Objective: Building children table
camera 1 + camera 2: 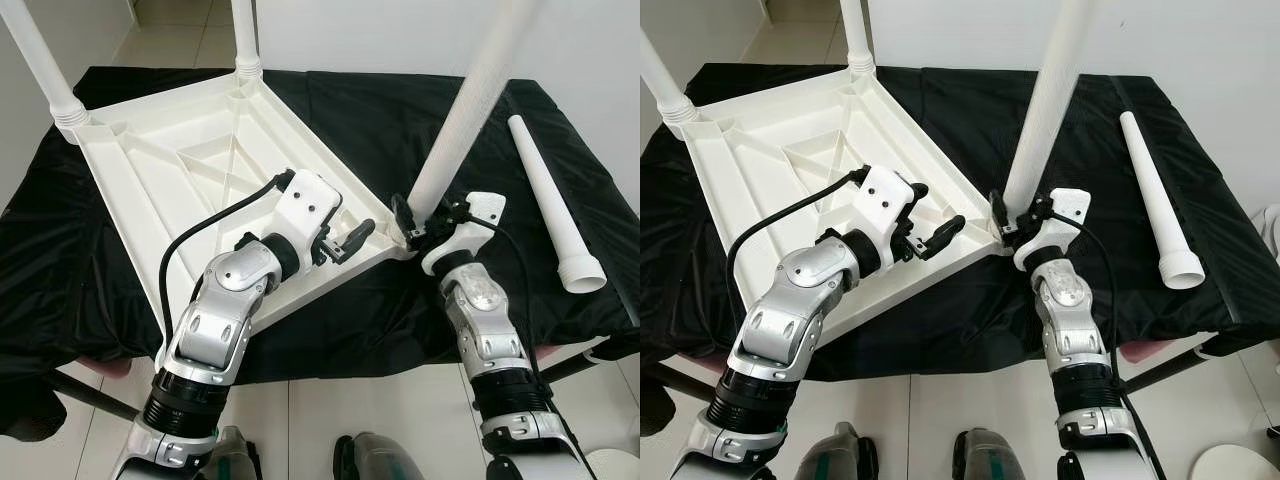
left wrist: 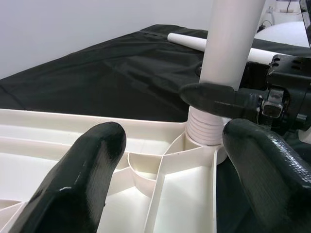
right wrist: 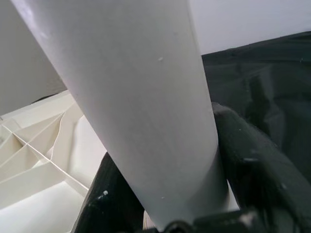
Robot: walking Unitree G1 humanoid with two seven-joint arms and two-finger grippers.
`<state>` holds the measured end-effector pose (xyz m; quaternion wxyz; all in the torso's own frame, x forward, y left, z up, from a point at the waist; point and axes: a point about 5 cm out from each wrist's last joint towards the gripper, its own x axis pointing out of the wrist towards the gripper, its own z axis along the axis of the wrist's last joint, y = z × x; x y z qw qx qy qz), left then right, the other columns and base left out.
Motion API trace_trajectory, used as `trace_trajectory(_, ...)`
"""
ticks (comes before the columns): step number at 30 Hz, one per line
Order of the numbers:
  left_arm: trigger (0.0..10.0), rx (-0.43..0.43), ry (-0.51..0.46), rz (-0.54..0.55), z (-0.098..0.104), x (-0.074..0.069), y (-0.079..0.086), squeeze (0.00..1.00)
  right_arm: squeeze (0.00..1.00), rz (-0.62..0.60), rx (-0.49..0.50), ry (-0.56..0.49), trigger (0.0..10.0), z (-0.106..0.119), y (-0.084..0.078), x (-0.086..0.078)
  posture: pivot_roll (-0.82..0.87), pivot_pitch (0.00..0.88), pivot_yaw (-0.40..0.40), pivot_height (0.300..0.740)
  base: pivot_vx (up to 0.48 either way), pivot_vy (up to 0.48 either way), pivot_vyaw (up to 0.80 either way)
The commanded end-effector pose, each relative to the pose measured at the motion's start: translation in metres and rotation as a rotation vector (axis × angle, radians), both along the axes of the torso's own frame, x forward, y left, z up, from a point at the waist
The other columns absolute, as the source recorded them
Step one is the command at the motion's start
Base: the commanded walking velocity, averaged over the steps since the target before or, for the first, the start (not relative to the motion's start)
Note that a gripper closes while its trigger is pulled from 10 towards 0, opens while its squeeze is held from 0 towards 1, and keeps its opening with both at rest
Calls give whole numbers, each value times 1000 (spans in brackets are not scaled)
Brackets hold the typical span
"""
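Legs: three standing in upturned tabletop (image 1: pixel 200 160), one loose (image 1: pixel 555 205) on cloth (image 1: pixel 380 110). Right gripper (image 1: pixel 415 225) clamps corner leg (image 1: pixel 465 110); left gripper (image 1: pixel 350 240) spread, empty.

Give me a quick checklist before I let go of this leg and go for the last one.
1. Right hand shut on the third leg near its base: ok.
2. Leg base seated in the tabletop corner socket: cannot tell; threaded rings show above the socket in the left wrist view.
3. Leg upright: not ok, it looks tilted.
4. Left hand open, hovering over the tabletop edge beside that corner: ok.
5. Loose leg lying free on the black cloth to the robot's right: ok.
6. Two far legs standing in their corners: ok.
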<state>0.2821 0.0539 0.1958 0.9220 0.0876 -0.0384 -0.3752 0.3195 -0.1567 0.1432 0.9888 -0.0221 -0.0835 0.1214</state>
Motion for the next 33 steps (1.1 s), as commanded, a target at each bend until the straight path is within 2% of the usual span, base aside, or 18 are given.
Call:
trace_trajectory(1,10000,-16,-7,18,4,0,0,0,0,-10,52,174,10000,-26,-1,-1,-113,52,-2,740,0,0,0)
trace_trajectory(4,10000,-19,-6,15,5,-1,0,0,0,-10,69,222,10000,-27,0,2,-112,56,-2,740,0,0,0)
trace_trajectory(12,10000,-21,-4,16,5,-2,0,0,0,2,58,259,10000,-26,4,6,-107,60,-4,740,0,0,0)
trace_trajectory(20,10000,-25,-1,14,6,-4,0,0,0,17,30,286,10000,-12,6,15,-106,60,-6,740,0,0,0)
trace_trajectory(24,10000,-26,-1,13,6,-4,-1,0,0,29,3,294,10000,-10,7,15,-106,60,-6,740,0,0,0)
trace_trajectory(28,10000,-29,-1,12,7,-5,-1,0,0,43,-46,294,10000,-8,10,15,-107,61,-9,740,0,0,0)
trace_trajectory(30,10000,-31,-1,12,7,-5,-1,0,0,56,-107,275,10000,-8,13,14,-108,60,-10,740,0,0,0)
trace_trajectory(33,10000,-32,-1,11,7,-6,-2,0,0,63,-126,271,10000,-8,14,12,-108,60,-10,740,0,0,0)
